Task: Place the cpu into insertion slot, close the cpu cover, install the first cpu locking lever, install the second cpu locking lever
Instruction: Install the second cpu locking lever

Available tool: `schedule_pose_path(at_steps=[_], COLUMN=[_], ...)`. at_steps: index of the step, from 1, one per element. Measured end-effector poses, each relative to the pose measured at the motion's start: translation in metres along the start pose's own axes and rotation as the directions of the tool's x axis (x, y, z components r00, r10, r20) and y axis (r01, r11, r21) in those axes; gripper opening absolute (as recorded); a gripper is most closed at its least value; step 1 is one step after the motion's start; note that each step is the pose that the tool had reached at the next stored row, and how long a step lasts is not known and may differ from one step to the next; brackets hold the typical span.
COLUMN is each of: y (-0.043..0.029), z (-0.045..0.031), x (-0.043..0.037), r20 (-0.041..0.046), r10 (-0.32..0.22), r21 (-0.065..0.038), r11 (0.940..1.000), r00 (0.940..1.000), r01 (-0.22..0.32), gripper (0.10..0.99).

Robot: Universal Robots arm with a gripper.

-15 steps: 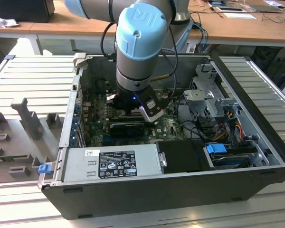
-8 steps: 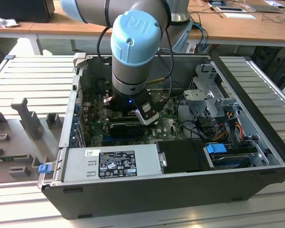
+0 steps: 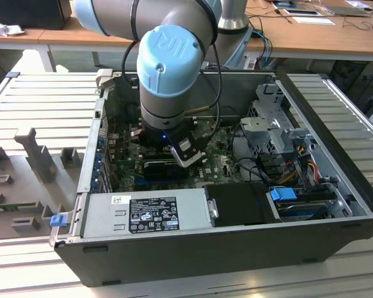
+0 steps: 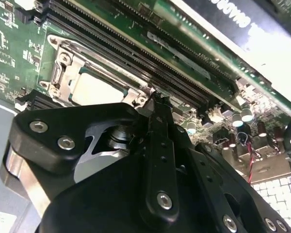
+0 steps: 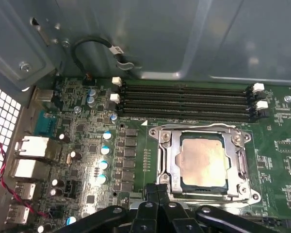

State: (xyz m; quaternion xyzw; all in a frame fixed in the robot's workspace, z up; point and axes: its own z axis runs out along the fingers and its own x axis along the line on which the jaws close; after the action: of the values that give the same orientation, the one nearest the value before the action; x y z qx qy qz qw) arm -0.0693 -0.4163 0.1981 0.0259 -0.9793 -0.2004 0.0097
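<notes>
Cpu (image 5: 203, 162) sits under cpu cover (image 5: 167, 160); jaws together, empty, just beside it.

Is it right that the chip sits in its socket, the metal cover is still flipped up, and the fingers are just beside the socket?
Not quite: the metal cover is already down, framing the chip in its socket, as the first wrist view shows. The rest holds: the fingers are closed together just beside the socket.
</notes>
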Motion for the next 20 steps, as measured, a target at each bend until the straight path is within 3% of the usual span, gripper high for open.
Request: schedule_pose_path(at_steps=[3, 9, 14, 16, 19, 20], y=[-0.0005, -0.0008, 0.003, 0.0051, 0.0049, 0.008], z=[0.0015, 0.0021, -0.0069, -0.0122, -0.0133, -0.0211], x=[0.0007, 0.0022, 0.0018, -0.0017, -0.0131, -0.0166], r20=[0.0004, 0.0005, 0.0001, -0.0018, -0.0044, -0.0049], r10=[0.0, 0.0, 0.0, 0.001, 0.002, 0.002], r21=[-0.007, -0.011, -0.011, -0.011, -0.013, -0.013], r11=[1.0, 0.9999, 0.9999, 0.9999, 0.9999, 0.9999], r00=[1.0, 1.0, 1.0, 1.0, 1.0, 1.0], r01=[0.0, 0.0, 0.0, -0.001, -0.002, -0.002], gripper=[0.106, 0.106, 0.106, 0.106, 0.106, 0.106])
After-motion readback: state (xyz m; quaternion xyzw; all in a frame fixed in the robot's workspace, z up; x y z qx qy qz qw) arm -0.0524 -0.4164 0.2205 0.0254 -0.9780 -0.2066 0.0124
